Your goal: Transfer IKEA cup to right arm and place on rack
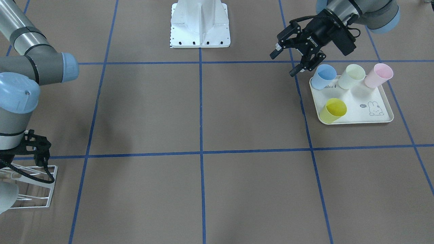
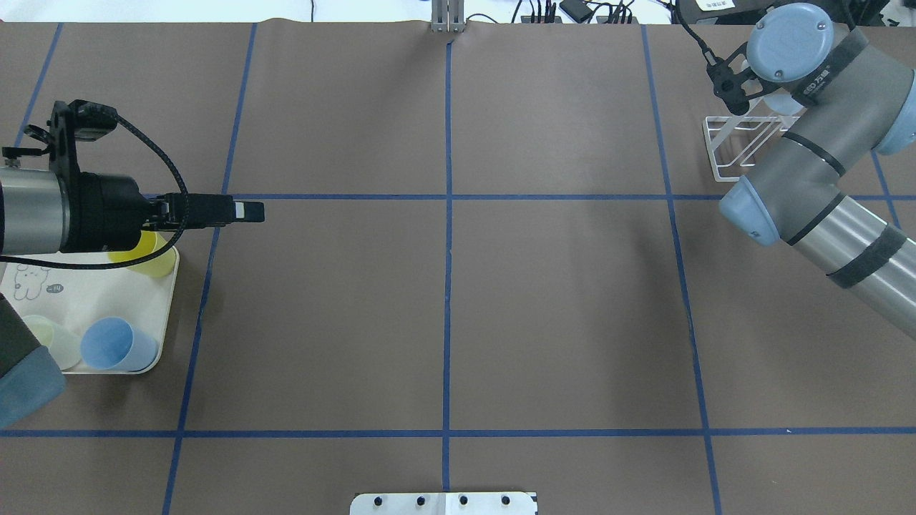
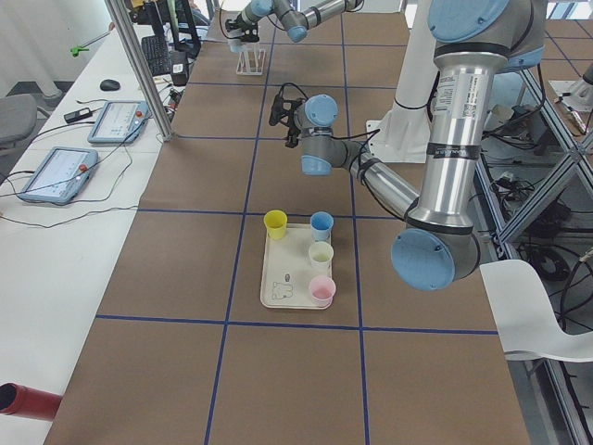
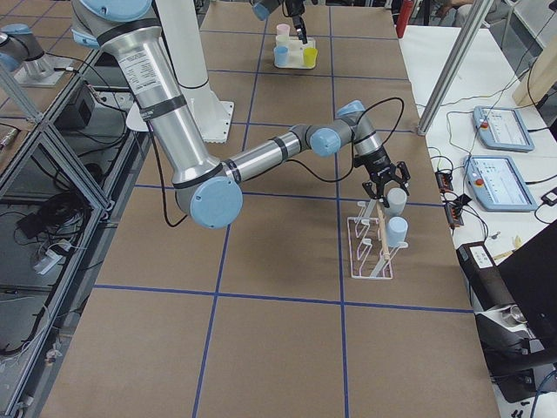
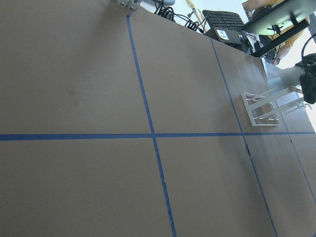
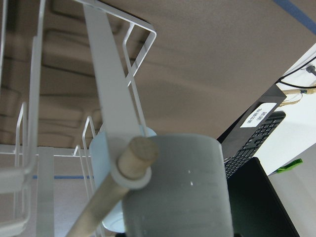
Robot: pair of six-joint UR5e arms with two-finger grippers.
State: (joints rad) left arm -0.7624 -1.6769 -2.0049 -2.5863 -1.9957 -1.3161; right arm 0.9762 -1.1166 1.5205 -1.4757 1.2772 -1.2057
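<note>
Four cups stand on a cream tray [image 1: 379,117]: blue [image 1: 322,77], pale green [image 1: 352,76], pink [image 1: 378,75] and yellow [image 1: 334,110]. My left gripper [image 1: 283,64] is open and empty, hovering beside the blue cup at the tray's corner. The white wire rack [image 4: 372,251] holds a grey cup [image 4: 396,202] and a light-blue cup [image 4: 397,231] on its prongs. My right gripper [image 4: 387,185] hangs just above the grey cup with its jaws apart. In the right wrist view the grey cup [image 6: 177,192] sits against the wooden dowel tip [image 6: 136,155].
The robot's white base plate [image 1: 200,34] is at the table's robot side. Blue tape lines [image 2: 447,286] divide the brown table. The rack [image 2: 737,146] stands near the far edge, partly under the right arm. Tablets and cables lie on side benches.
</note>
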